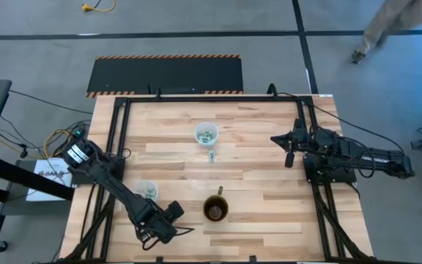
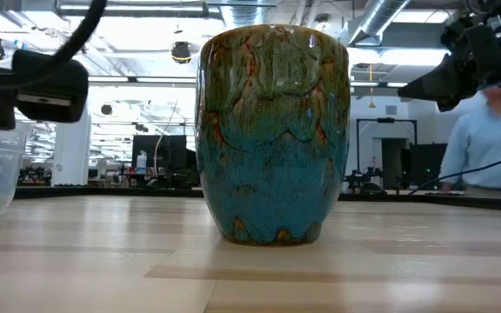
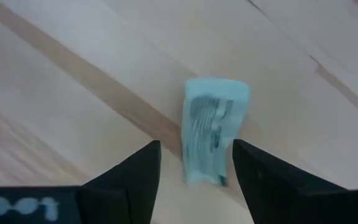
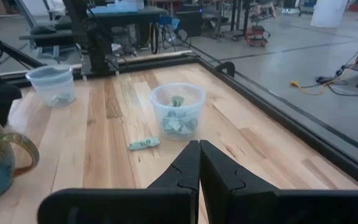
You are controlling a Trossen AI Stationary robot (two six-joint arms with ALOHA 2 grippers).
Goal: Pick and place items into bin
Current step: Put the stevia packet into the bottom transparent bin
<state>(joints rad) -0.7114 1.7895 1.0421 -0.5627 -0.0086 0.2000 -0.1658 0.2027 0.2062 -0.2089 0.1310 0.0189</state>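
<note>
The left gripper [image 3: 194, 168] hangs low over the near left part of the table [image 1: 269, 213], its fingers [image 3: 135, 174] spread apart with a pale green-and-white wrapper [image 3: 211, 130] lying on the wood between them, not clamped. Just beside that arm stands a clear cup [image 1: 146, 191], and to its right the glazed mug [image 1: 216, 208]. Farther back, another clear cup [image 1: 206, 133] holds several wrappers, and one loose wrapper [image 1: 212, 155] lies on the boards just in front of it. The right gripper [image 4: 199, 163] waits at the table's right side, fingers pressed together, holding nothing. A person [image 2: 494, 139] stands beyond the table.
</note>
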